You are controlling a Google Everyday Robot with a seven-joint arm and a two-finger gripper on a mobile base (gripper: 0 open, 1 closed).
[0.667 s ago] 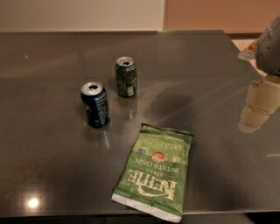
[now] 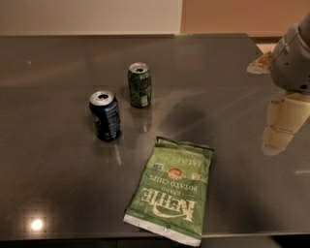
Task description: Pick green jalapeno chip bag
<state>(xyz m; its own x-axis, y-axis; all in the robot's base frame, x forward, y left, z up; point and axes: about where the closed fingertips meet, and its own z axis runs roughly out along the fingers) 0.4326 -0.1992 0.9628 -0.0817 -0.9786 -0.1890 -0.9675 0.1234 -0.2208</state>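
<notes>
Glossy table (image 2: 53, 189), crinkly foil bag (image 2: 170, 190), gripper (image 2: 275, 141) at right (seemingly matt plastic).

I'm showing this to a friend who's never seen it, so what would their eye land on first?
The green jalapeno chip bag lies flat near the front edge of the dark table, its lettering upside down to the camera. Behind it to the left stand two cans, a blue can and a green can farther back. The end effector hangs at the right edge, apart from the bag.

Seemingly an office break area: dark polished table (image 2: 58, 193), plain wall (image 2: 87, 14) along the top, gripper (image 2: 280, 127) at right edge.
</notes>
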